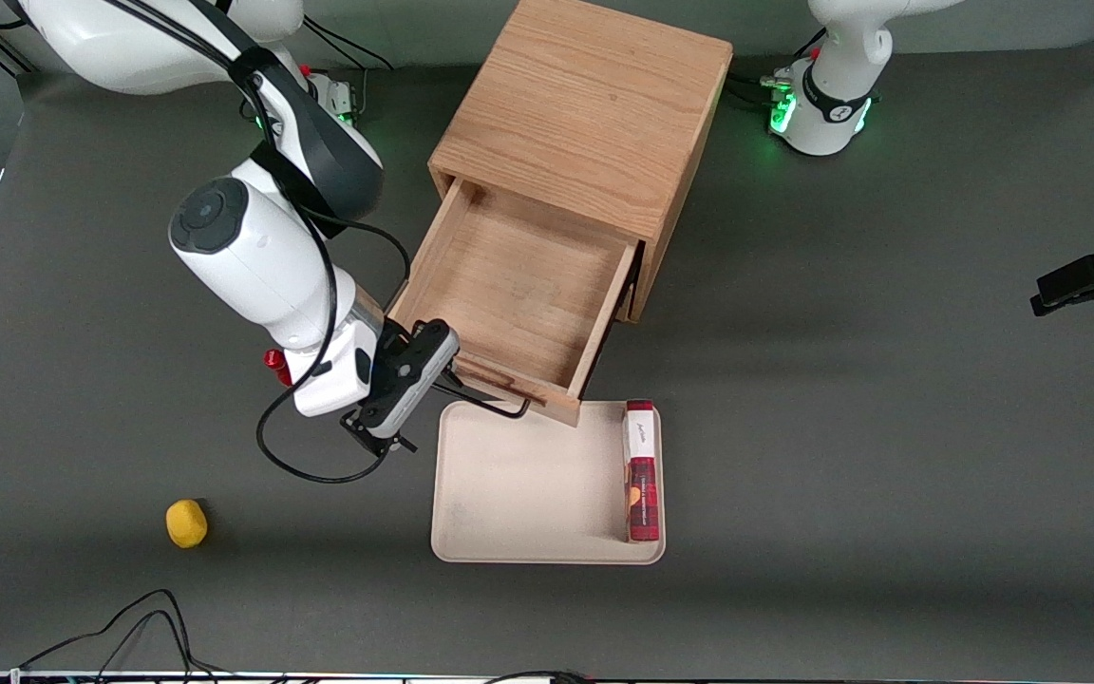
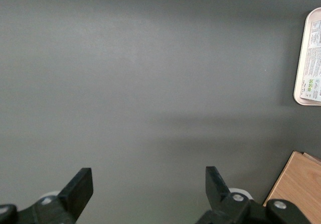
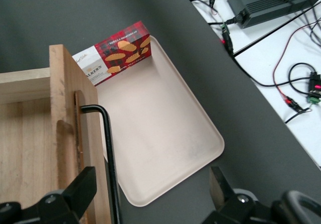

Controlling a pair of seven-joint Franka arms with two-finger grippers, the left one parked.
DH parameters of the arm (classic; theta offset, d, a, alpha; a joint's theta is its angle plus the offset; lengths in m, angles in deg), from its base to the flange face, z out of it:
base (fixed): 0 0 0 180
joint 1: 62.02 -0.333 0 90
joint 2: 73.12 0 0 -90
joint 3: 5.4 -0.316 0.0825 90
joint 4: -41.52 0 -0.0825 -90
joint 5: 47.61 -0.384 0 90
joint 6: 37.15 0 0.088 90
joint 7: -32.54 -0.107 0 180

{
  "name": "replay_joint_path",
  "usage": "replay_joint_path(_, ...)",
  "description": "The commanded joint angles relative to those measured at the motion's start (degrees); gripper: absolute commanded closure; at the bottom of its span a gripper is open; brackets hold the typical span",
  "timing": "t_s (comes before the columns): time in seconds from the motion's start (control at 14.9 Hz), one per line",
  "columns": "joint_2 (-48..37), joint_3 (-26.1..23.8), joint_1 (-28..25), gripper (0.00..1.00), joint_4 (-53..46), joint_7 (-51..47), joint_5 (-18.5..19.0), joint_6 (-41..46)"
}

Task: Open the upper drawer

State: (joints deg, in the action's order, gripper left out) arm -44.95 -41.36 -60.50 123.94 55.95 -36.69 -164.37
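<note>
The light oak cabinet [image 1: 585, 104] stands at the middle of the table. Its upper drawer [image 1: 518, 285] is pulled far out toward the front camera, and its wooden tray [image 3: 25, 133] holds nothing. The black wire bar handle [image 1: 490, 404] [image 3: 108, 153] sits on the drawer front [image 3: 62, 108]. My right gripper [image 1: 433, 375] [image 3: 150, 181] is at the handle's end nearer the working arm, and it is open. The bar runs between the fingers, close to one finger [image 3: 83, 184], and neither finger touches it.
A beige tray [image 1: 528, 484] [image 3: 165, 133] lies just in front of the drawer, partly under the drawer front. A red tartan cookie box [image 1: 642, 470] [image 3: 120, 48] lies along one edge of it. A yellow lump [image 1: 186, 522] rests toward the working arm's end. Cables [image 1: 129, 627] trail at the table's near edge.
</note>
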Motion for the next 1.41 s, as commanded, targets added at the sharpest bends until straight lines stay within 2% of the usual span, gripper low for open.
replay_joint_path(0.0, -5.8, 1.1, 1.6, 0.0, 1.5, 0.0, -1.6, 0.5)
replay_joint_path(0.13, -9.4, 6.5, 0.8, 0.0, 1.2, 0.1, -2.0, 2.7)
replay_joint_path(0.4, -17.3, 11.6, 0.9, 0.0, 1.2, -2.3, -3.2, 14.9)
replay_joint_path(0.54, -20.6, 15.7, 1.5, 0.0, 1.9, -5.7, -10.4, 21.3)
replay_joint_path(0.67, -24.4, 16.7, 4.2, 0.0, 4.5, -7.0, -12.4, 24.0)
replay_joint_path(0.87, -29.7, 16.9, 8.1, 0.0, 6.8, -18.9, -16.9, 32.7)
replay_joint_path(1.07, -32.2, 17.4, 8.6, 0.0, 7.4, -22.5, -16.6, 39.1)
replay_joint_path(1.21, -32.0, 19.3, 7.9, 0.0, 7.0, -28.3, -16.2, 39.9)
replay_joint_path(1.34, -31.6, 21.5, 7.4, 0.0, 6.0, -29.5, -14.8, 40.3)
